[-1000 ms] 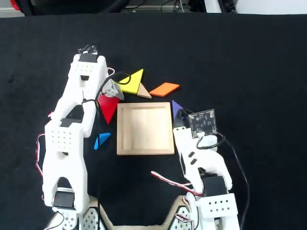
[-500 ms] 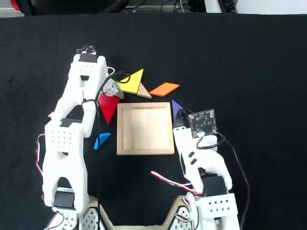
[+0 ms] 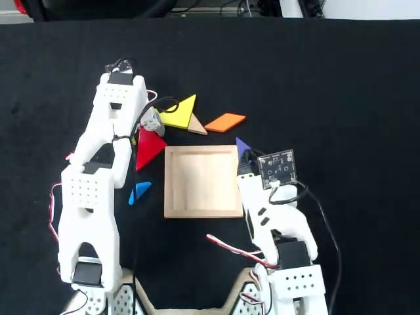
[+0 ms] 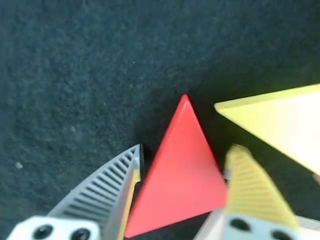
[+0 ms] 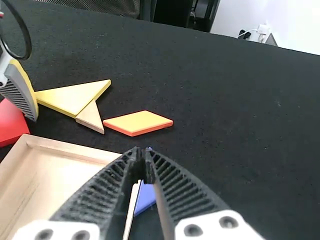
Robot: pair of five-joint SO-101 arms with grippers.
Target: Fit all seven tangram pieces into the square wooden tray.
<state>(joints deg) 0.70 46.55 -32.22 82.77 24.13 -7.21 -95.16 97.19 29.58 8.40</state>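
1. Black cloth covers the table point(image 3: 341, 98), and both white arms work low over it.
2. Left gripper point(image 4: 187, 150): its jaws are part open around the red triangle point(image 4: 180, 172). The grey finger point(image 4: 122, 172) lies against one slanted edge, and the yellow finger point(image 4: 250, 185) covers the opposite corner. The piece lies flat on the cloth.
3. Right gripper point(image 5: 140, 151): its jaws are drawn together with the tips meeting, leaving only a thin slit. Through that slit show a pale strip of tray edge and part of the dark blue triangle point(image 5: 145, 197). They pinch nothing.
4. In the high view the red triangle sits just off the far left corner of the square wooden tray point(image 3: 202, 212), with one point aimed toward the tray.
5. The dark blue triangle lies at the tray's far right corner, just past the right gripper's tips.
6. Beyond the tray's far edge is a row of pieces. The yellow triangle point(image 3: 182, 113) is beside the left gripper and the small tan triangle point(image 3: 197, 125) touches it. The orange parallelogram point(image 3: 225, 122) lies a little apart from them.
7. A small light blue triangle point(image 3: 139, 191) lies on the cloth between the left arm and the tray's left wall.
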